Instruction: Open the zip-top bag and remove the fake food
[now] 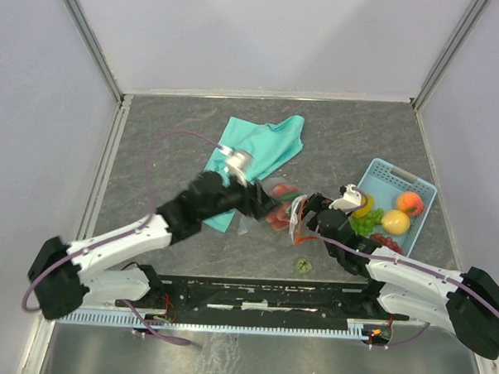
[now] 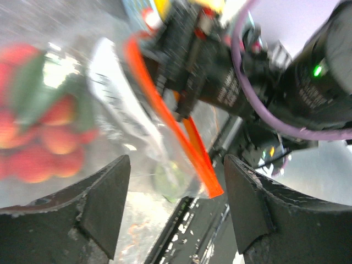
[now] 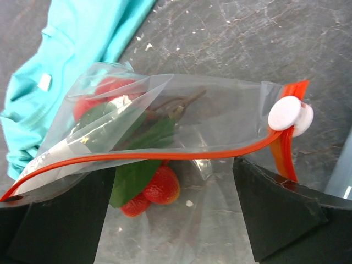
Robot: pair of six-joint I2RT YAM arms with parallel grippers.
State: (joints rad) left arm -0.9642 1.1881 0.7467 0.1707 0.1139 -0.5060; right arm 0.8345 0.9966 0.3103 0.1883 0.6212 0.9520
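1. The zip-top bag lies on the table just beside the blue basket, between that basket and the teal cloth.
2. Part of the fake food is inside the bag: red berries and green leaves show through the clear plastic.
3. The basket itself holds more of it. There is 1 yellow lemon, 1 orange-pink peach, green grapes and some dark red pieces at its near corner.
4. 1 green leafy piece lies loose on the table, off the basket's near corner toward the arm bases.
5. The left gripper is at the side of the bag away from the basket. Its 2 fingers stand wide apart with nothing clamped; the blurred bag and 1 end of its orange-red zip strip show through the gap.
6. The right gripper sits between the bag and the basket, its fingers spread wide. The zip strip runs across the gap beyond them, unpinched, with a white slider at 1 end.
7. Whether the bag's mouth is parted cannot be told.
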